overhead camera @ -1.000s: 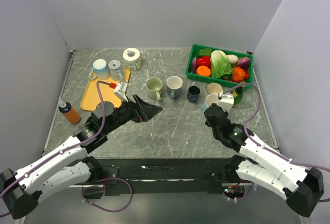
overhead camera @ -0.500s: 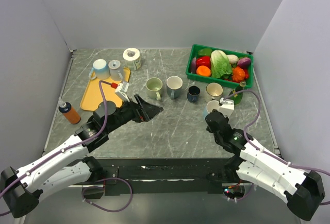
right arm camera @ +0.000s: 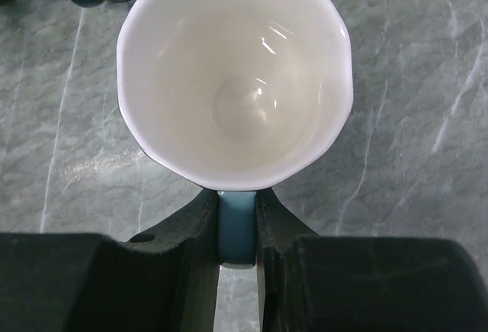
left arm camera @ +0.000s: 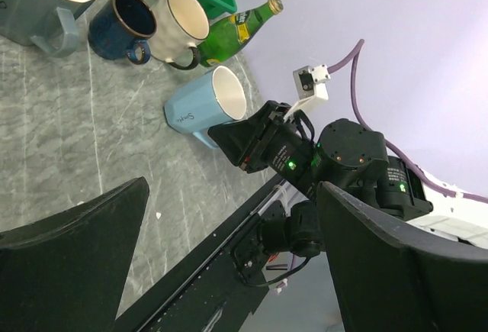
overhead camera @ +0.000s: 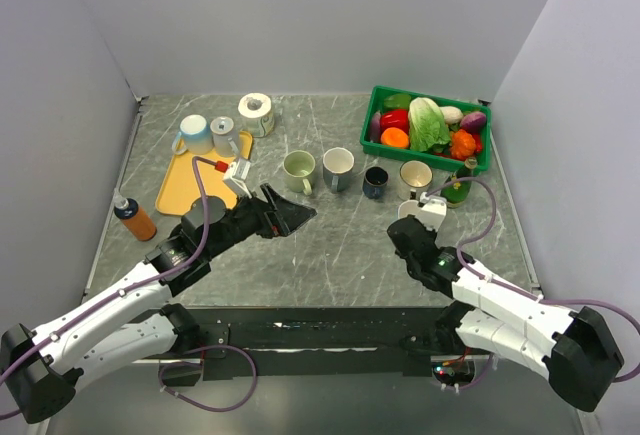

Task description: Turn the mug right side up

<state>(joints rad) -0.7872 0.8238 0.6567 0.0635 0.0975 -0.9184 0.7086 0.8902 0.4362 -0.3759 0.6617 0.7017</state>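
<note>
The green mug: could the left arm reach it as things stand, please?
Probably yes. The left gripper hangs open and empty just in front of the green mug, with nothing between them; the right gripper, shut on the light blue mug, is well aside.

We count seven mugs (overhead camera: 338, 167) (two on the one tray (overhead camera: 180, 190)), two bottles (overhead camera: 133, 220), one paper roll (overhead camera: 256, 110), one crate (overhead camera: 371, 120), maybe nine vegetables (overhead camera: 428, 123), though they overlap.

2 white arms (overhead camera: 110, 305) with black joints, black jaws, purple cables (overhead camera: 199, 205).
</note>
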